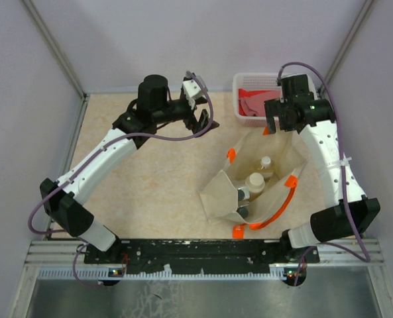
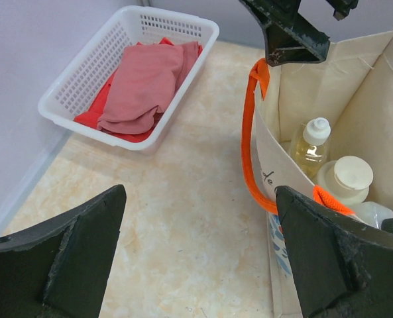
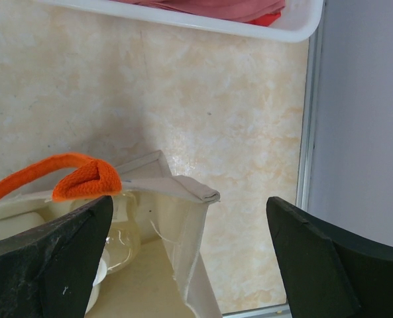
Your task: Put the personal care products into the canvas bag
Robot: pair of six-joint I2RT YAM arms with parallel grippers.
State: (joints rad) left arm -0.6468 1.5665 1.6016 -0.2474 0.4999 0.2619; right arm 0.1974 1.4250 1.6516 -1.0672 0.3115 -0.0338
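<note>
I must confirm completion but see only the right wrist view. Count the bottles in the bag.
Observer: Top view shows four bottles inside the canvas bag.
Operator: Check for strays.
Observer: No bottle shows outside the bag.
Operator: Report the left arm.
Observer: Left gripper hovers over bare table, left of the bag, jaws open.

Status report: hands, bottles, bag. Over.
Left hand open, empty. Right hand open, empty. Four small bottles inside beige canvas bag with orange handles. Nothing blocking.
</note>
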